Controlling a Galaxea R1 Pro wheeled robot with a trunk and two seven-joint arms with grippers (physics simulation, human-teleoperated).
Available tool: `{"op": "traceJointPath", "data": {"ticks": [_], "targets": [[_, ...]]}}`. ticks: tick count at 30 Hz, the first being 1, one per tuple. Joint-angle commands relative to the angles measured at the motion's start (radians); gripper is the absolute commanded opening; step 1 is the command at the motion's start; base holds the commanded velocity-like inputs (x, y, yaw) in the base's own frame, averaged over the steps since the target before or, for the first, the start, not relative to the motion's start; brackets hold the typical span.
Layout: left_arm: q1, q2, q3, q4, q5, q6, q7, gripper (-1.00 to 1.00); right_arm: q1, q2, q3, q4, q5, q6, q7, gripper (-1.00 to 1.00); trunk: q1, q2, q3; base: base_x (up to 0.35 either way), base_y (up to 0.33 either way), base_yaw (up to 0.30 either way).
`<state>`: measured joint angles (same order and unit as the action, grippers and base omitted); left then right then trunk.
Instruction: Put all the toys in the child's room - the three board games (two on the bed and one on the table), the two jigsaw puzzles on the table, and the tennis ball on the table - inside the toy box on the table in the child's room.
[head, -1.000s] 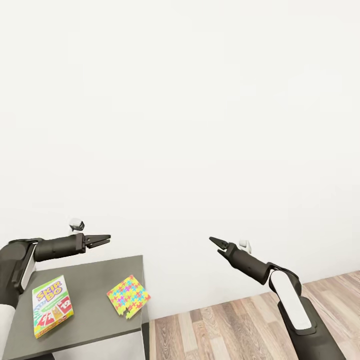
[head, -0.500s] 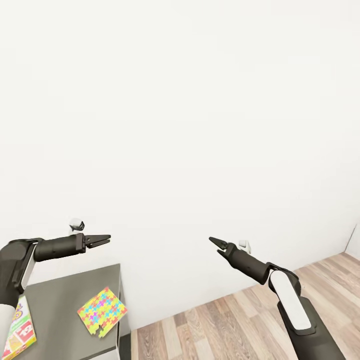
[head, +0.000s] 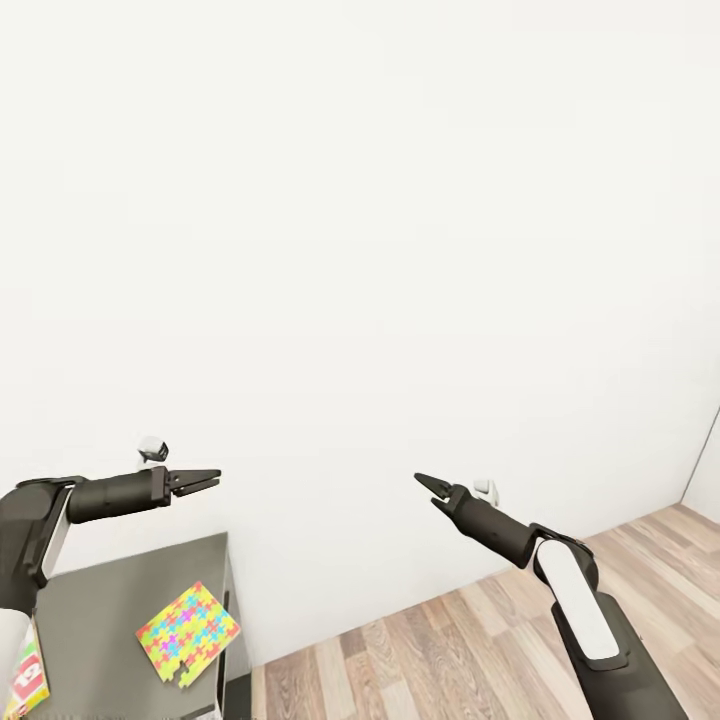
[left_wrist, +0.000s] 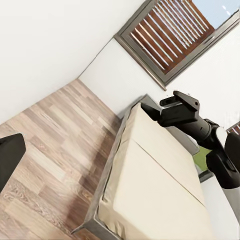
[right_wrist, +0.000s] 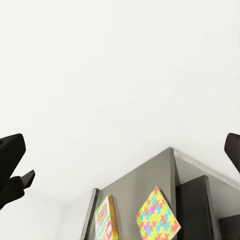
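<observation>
Left pincer: dark two-fingered left gripper (head: 205, 480) hangs in the air, fingers wide apart, nothing between them.
Right pincer: dark two-fingered right gripper (head: 428, 486) is likewise open and empty.
Change: the whole head view has swung right since a second ago; the dark grey flat table corner (head: 110, 600) sits further left in the picture, more light wooden plank floor (head: 450, 640) shows, and both arms keep the same pose.
Arm pose: both forearms reach forward at about the same height, tips angled inward toward each other, before a plain white wall (head: 400, 250).
Puzzle: yellow square jigsaw puzzle with many-coloured piece shapes (head: 188, 632) lies flat near the table's right edge, below and nearer than the left pincer, apart from it.
Board game: pale green-edged flat board game box (right_wrist: 106, 217) lies left of the puzzle, cut off at the head view's left edge.
Bed: low beige-mattressed bed (left_wrist: 155, 190) shows in the left wrist view, with the right arm before it.
</observation>
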<state>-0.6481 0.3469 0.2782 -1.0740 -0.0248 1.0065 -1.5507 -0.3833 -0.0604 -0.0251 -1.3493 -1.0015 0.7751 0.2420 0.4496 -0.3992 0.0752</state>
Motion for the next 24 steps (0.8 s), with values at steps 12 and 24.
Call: {"op": "traceJointPath", "data": {"ticks": [12,24], "targets": [[-0.001,0.0,-0.001,0.0,-0.003,0.011,-0.005,1.0,0.0,0.002,-0.001,0.005,0.004,0.005,0.004,1.0,0.0,-0.001,0.0,0.012,-0.018,0.274],[-0.001,-0.001,-0.003,0.0,-0.004,0.014,0.085,1.0,0.0,-0.002,-0.001,0.009,0.006,0.004,0.003,1.0,0.0,-0.001,0.0,0.006,-0.005,0.284]]}}
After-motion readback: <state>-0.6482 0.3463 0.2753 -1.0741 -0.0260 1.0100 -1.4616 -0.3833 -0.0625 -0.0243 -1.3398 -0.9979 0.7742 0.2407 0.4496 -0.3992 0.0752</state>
